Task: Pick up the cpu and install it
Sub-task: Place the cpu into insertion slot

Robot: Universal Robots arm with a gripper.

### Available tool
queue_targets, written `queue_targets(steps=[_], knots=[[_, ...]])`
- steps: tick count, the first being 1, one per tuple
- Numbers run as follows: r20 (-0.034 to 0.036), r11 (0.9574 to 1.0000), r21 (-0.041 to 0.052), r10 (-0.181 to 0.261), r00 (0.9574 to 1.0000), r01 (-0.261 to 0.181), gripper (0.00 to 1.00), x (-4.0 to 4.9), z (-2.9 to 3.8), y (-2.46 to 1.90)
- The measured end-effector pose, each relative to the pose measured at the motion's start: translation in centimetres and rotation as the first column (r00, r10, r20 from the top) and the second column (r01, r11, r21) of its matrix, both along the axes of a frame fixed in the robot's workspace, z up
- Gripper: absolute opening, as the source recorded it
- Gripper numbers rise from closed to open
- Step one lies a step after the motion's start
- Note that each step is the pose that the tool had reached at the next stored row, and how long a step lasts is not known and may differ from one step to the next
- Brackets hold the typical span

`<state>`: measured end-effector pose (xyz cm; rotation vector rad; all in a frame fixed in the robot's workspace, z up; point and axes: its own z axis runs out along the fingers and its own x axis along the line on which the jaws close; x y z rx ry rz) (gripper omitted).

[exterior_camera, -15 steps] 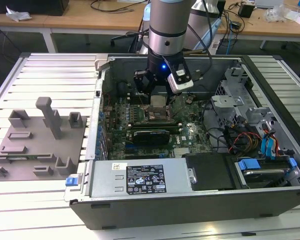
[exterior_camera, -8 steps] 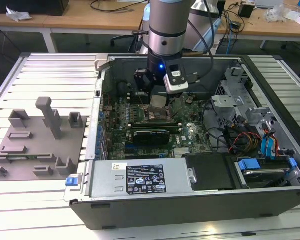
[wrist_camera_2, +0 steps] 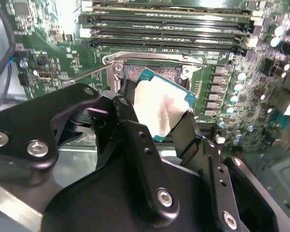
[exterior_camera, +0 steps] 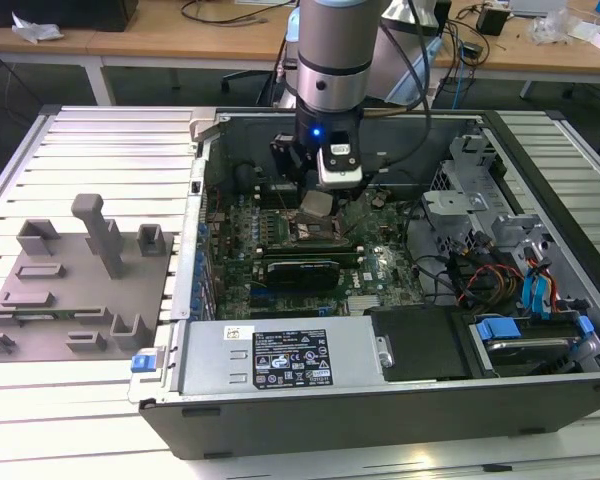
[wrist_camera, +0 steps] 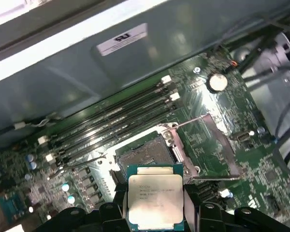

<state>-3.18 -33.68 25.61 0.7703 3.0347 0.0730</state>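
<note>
Silvery cpu (wrist_camera: pixel 155 195) hangs pinched by the end effector (wrist_camera_2: pixel 159 113) just above the open socket (wrist_camera: pixel 142 153) on the green motherboard (wrist_camera: pixel 261 169).

The cpu (wrist_camera: pixel 155 194) wears silvery, faintly matt metal; the claw (wrist_camera_2: pixel 159 108) is smooth black with shiny metal screws (wrist_camera_2: pixel 165 195); the motherboard (wrist_camera: pixel 261 164) is glossy green; at nine o'clock in the exterior view, matt grey plastic fixtures (exterior_camera: pixel 80 290) sit on the ribbed metal surface (exterior_camera: pixel 110 140).
</note>
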Motion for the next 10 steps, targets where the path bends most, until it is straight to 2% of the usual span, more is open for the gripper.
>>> queue_targets(steps=[2, 4, 5, 7, 8, 9, 10], knots=[[0.0000, 0.9978, 0.0000, -0.067, 0.9978, 0.067, 0.55, 0.00, -0.02, 0.00], [0.0000, 0.9922, 0.0000, -0.124, 0.9922, 0.124, 0.55, 0.00, -0.04, 0.00], [0.0000, 0.9864, 0.0000, -0.165, 0.9864, 0.165, 0.55, 0.00, -0.05, 0.00], [0.0000, 0.9801, 0.0001, -0.198, 0.9801, 0.198, 0.55, 0.00, -0.06, 0.00], [0.0000, 0.9747, 0.0001, -0.224, 0.9747, 0.224, 0.55, 0.00, -0.07, 0.00], [0.0000, 0.9711, 0.0000, -0.239, 0.9711, 0.239, 0.55, 0.00, -0.08, 0.00], [0.0000, 0.9649, 0.0000, -0.263, 0.9649, 0.263, 0.55, 0.00, -0.08, 0.00]])
